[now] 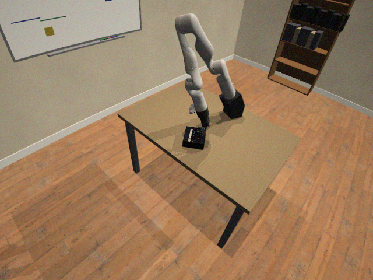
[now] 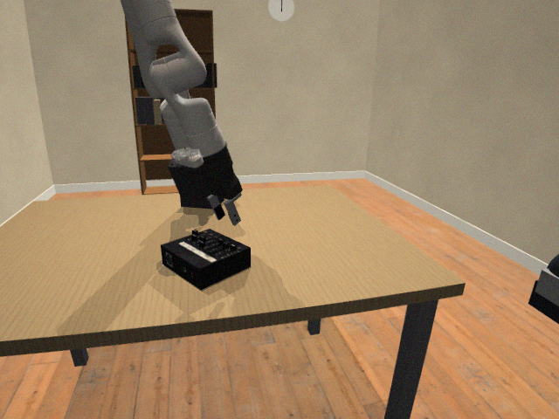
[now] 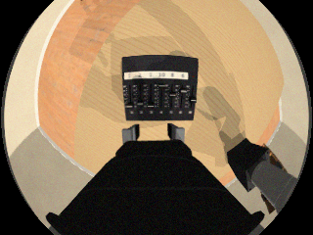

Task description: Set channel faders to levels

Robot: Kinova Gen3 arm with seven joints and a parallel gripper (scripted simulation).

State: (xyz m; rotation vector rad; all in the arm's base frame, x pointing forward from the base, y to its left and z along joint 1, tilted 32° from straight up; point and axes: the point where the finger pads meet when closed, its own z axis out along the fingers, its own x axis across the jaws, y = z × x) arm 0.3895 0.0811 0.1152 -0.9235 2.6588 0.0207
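Note:
The black lighting desk (image 1: 194, 137) stands flat on the table. It also shows in the exterior view (image 2: 205, 257) and in the wrist view (image 3: 159, 89). A white tape strip (image 3: 156, 76) runs along its far edge above a row of several faders (image 3: 158, 96). The written levels and cap lines are too small to read. My gripper (image 2: 225, 212) is open and empty. It hangs a little above the desk's rear edge, apart from it. Both fingertips show just below the desk's near edge in the wrist view.
The arm's black base (image 1: 232, 104) sits on the table behind the desk. The table edge (image 1: 180, 164) runs close to the desk's front side. A bookshelf (image 1: 307, 42) stands in the far corner, away from the table.

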